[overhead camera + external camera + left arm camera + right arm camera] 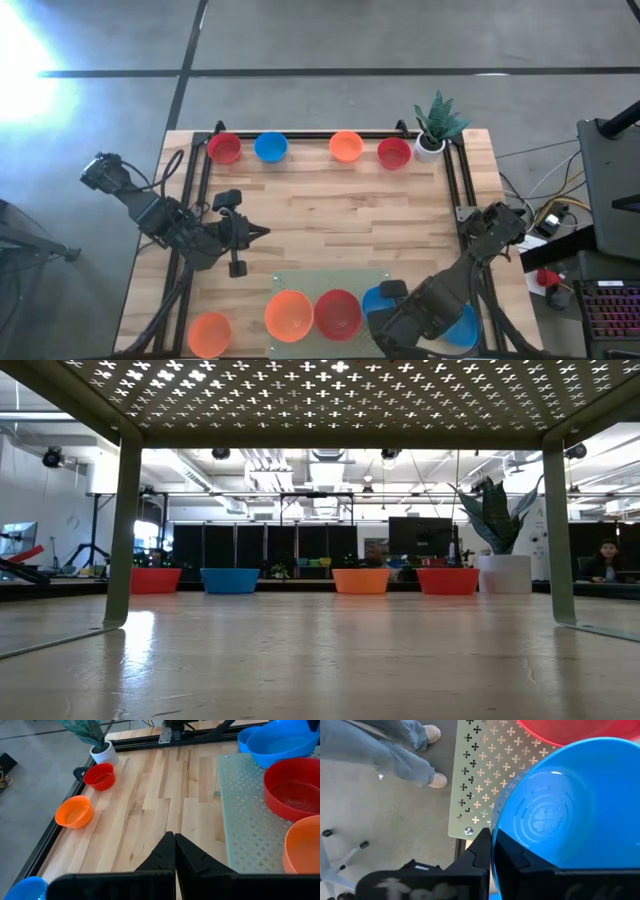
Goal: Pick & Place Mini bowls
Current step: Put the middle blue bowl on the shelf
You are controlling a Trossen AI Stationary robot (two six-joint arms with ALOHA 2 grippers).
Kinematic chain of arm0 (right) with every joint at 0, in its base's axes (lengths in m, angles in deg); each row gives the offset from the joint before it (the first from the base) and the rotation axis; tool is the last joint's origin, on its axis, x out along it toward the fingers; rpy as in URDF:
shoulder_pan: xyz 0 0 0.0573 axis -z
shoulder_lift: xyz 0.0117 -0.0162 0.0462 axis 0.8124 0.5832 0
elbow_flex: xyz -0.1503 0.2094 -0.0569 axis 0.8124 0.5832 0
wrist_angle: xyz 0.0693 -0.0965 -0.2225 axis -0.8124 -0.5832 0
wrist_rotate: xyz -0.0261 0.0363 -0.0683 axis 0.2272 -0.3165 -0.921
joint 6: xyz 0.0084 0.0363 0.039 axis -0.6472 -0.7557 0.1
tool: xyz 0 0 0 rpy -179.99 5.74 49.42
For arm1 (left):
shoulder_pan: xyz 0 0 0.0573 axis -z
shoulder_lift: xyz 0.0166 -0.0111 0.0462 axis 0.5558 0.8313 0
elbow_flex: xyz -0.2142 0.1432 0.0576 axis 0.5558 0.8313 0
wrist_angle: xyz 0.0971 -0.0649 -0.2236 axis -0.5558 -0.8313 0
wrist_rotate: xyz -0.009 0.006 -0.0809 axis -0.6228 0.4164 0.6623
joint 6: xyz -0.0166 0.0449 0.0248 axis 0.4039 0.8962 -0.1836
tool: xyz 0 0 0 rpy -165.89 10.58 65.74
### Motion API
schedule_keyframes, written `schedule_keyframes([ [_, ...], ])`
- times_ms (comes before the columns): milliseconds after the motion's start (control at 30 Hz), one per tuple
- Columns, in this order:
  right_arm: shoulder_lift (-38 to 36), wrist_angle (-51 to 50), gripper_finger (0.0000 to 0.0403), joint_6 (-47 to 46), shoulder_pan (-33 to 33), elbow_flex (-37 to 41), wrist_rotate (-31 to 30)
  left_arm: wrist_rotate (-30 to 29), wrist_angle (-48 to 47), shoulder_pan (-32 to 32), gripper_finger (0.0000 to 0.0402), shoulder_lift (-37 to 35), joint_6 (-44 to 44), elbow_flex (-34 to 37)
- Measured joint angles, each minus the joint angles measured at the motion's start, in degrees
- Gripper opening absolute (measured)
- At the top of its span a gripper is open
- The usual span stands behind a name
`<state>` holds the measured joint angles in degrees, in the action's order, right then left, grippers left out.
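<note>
Four mini bowls stand in a row along the far edge: red (225, 148), blue (270, 147), orange (346, 146) and red (394, 153). Near the front, an orange bowl (290, 314) and a red bowl (338, 313) sit on a raised perforated plate (330, 280). Another orange bowl (210, 333) sits on the wood to their left. My right gripper (390, 305) is shut on a blue bowl (560, 815) at the plate's right end. A second blue bowl (462, 327) shows under the right arm. My left gripper (262, 233) hovers shut over the table's left middle, holding nothing. My right gripper pinches the blue bowl's rim (494, 837) on its near right side, with one finger inside the bowl and one outside. The fingers come steeply from above. The bowl's opening faces up, over the plate's near right corner. I cannot tell whether it rests on the plate.
A small white pot with a green plant (432, 130) stands at the far right corner. Black frame rails (452, 190) run along the table's sides. The plate stands on legs (122, 530). A person's legs (405, 755) are on the floor just off the near edge.
</note>
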<state>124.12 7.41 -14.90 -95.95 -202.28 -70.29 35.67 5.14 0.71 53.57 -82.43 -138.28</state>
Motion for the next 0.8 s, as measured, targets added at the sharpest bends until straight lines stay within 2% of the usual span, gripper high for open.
schedule_keyframes([
  [133, 0.0, 0.0, 0.002, 0.3, 0.0, 0.0, -0.1, 0.0, 0.0, 0.0, 0.0, 0.0, 0.1, 0.0],
  [533, 0.0, 1.7, 0.0094, 1.4, 0.0, 0.0, -0.3, 0.0, 0.0, 0.0, 0.0, 0.0, 0.8, 0.0],
  [800, -3.8, -1.3, 0.0092, -4.9, 0.0, -0.8, -0.5, 0.0, 0.0, 0.0, 0.0, 0.0, 1.3, 0.0],
])
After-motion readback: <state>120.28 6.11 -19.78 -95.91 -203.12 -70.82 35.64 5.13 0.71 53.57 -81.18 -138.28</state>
